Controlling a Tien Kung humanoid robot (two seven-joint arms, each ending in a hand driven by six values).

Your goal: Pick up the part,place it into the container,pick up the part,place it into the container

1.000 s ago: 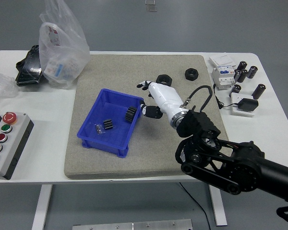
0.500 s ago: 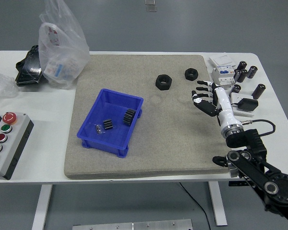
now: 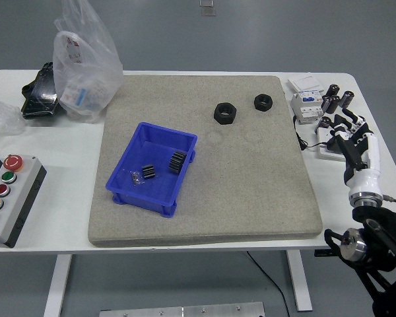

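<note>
My right hand (image 3: 354,140) sits at the desk's (image 3: 66,198) three o'clock edge, fingers (image 3: 339,123) loosely spread and holding nothing; my left hand is out of view. Two nuts remain on the mat (image 3: 251,191) at about one o'clock: the larger nut (image 3: 225,113) and, just right of it, the smaller nut (image 3: 263,102). The bin (image 3: 122,181) at nine o'clock already holds what look like two small gears (image 3: 178,160), though they are too small to be sure. The nuts look stiff, dense and probably smooth, so I would pinch across opposite flats. A second ago my hand was at the mat's right edge; it has since swung back right, empty.
</note>
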